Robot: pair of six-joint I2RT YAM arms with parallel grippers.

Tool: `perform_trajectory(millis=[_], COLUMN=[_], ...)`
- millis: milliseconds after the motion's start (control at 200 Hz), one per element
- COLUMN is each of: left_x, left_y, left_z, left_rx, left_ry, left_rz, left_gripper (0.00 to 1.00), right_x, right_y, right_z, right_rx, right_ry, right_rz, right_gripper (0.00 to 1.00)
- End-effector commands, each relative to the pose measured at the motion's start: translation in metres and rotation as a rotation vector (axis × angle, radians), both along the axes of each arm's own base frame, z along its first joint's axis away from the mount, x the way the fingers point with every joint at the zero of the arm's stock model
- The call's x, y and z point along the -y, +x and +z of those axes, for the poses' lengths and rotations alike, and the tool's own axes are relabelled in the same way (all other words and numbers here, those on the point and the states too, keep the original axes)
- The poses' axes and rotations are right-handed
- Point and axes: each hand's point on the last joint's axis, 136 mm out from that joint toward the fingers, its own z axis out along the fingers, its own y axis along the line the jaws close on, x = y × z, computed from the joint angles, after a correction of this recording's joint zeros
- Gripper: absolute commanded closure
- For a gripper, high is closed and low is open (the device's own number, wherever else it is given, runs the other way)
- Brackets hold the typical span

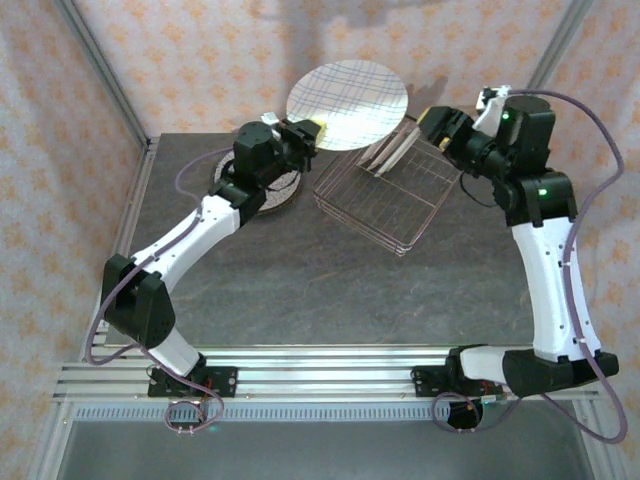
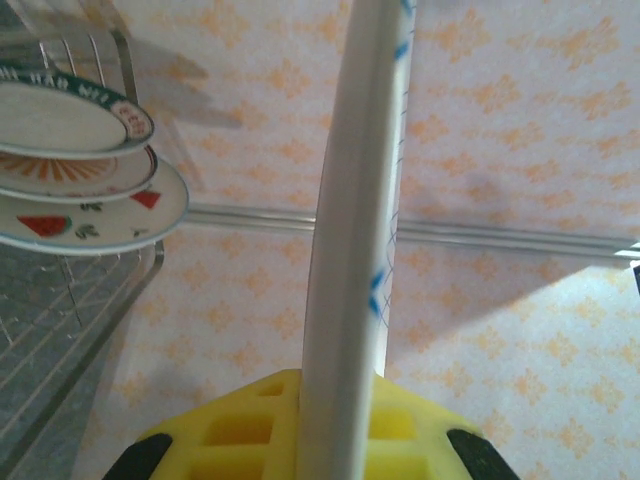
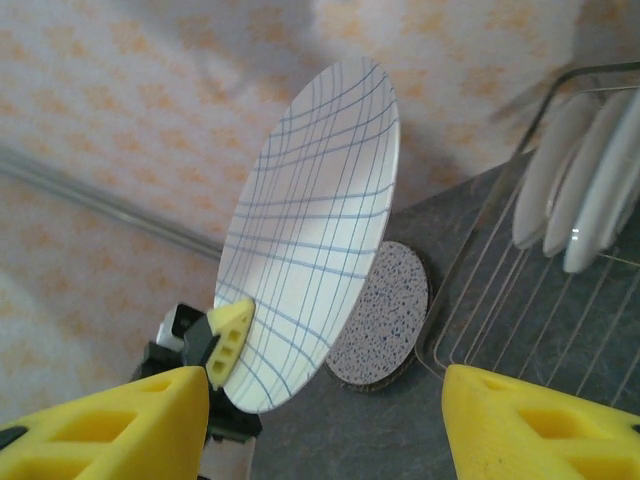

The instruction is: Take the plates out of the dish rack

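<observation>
- The left tool (image 1: pixel 305 135) is clenched on the lower rim of a large pale round plate with blue-purple plaid lines (image 1: pixel 347 105), its yellow pads pinching the edge from both faces.
- That plaid plate is held up off the dark grey tabletop (image 1: pixel 330 290), tilted on edge, just beyond the far left corner of the rectangular thin-wire dish rack (image 1: pixel 390 200).
- The right tool (image 1: pixel 440 125) is released, with its yellow fingers (image 3: pixel 110 425) spread wide and nothing between them. It hovers at the rack's far right corner, facing the plaid plate.
- Three smaller plates (image 1: pixel 390 150) stand leaning together at the far end of the rack.
- A round multicolour-speckled trivet (image 3: pixel 385 315) lies flat on the tabletop just left of the rack.
</observation>
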Motion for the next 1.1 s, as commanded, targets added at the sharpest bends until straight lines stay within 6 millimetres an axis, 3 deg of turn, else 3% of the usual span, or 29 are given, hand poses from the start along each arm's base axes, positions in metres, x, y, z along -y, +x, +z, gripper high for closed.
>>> perform_trajectory(millis=[0, 155, 195, 340, 596, 776, 1096], left_x=[-0.028, -0.068, -0.079, -0.119, -0.182, -0.205, -0.215], left_y=[-0.009, -0.006, -0.006, -0.007, -0.011, -0.008, 0.012], left_z=[0.035, 0.016, 0.011, -0.011, -0.071, -0.111, -0.168], left_rx=[0.125, 0.103, 0.100, 0.078, 0.020, 0.009, -0.046], left_ry=[-0.011, 0.024, 0.029, 0.068, 0.130, 0.143, 0.176], left_rz=[0.031, 0.107, 0.128, 0.206, 0.346, 0.396, 0.409], left_gripper=[1.00, 1.00, 1.00, 1.00, 1.00, 1.00, 1.00], right_x=[-0.021, -0.056, -0.059, -0.082, -0.105, -0.112, -0.115], right_y=[-0.009, -0.016, -0.028, -0.038, -0.045, -0.044, -0.040], right_z=[0.031, 0.021, 0.029, 0.023, 0.006, 0.000, -0.007], right_rx=[0.248, 0.408, 0.474, 0.558, 0.619, 0.609, 0.575], right_ry=[-0.115, -0.231, -0.241, -0.309, -0.396, -0.392, -0.374], right_rz=[0.069, 0.172, 0.190, 0.273, 0.341, 0.359, 0.363], right_gripper=[0.37, 0.36, 0.34, 0.32, 0.30, 0.30, 0.30])
